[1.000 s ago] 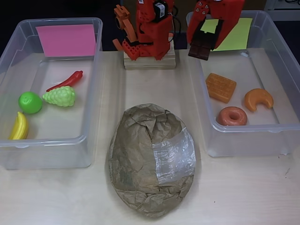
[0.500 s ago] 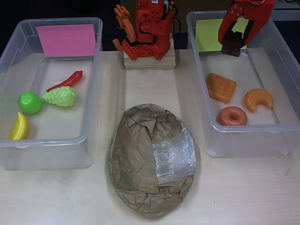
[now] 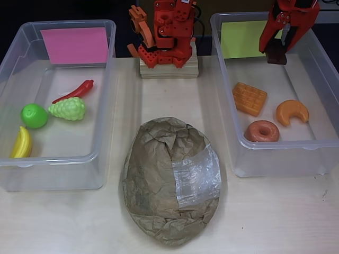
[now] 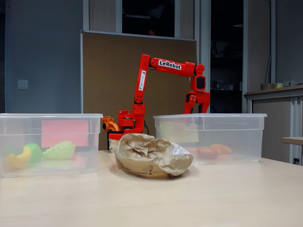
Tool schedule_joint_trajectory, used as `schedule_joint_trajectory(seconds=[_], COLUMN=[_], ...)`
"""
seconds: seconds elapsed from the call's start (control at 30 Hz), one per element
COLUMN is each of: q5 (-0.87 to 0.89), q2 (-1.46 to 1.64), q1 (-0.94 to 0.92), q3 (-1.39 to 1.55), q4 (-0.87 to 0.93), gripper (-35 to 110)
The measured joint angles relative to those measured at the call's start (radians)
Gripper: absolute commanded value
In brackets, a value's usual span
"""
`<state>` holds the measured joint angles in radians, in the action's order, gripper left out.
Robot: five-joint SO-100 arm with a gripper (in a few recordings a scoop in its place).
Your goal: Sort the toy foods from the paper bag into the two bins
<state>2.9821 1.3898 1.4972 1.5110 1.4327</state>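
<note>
Chocolate bar (image 3: 276, 53), apparently light, stiff and best held across its flat faces, hung pinched in the end effector (image 3: 279, 48) over the yellow-green-labelled bin (image 3: 323, 63) near the tabletop's rear right corner.

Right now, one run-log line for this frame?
gripper: shut on chocolate bar | place: over yellow-green bin | bag: on table

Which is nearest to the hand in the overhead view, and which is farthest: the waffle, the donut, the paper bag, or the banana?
From the hand, which holds the chocolate bar:
1. Waffle, same bin, just below the hand.
2. Donut, same bin, near its front wall.
3. Paper bag, on the table between the bins.
4. Banana, far-left bin, front corner.
</note>
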Motion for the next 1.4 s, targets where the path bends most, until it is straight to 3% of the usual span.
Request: schedule_joint_trajectory(seconds=[0.33,1.0,1.4], q5=[0.000,0.000,0.000], q2=[-0.121,-0.141,-0.175], q1=[0.034,0.014,0.011], q3=[-0.026,0.264,0.307], q4=[-0.095,-0.531,-0.615], gripper=[23,30,35])
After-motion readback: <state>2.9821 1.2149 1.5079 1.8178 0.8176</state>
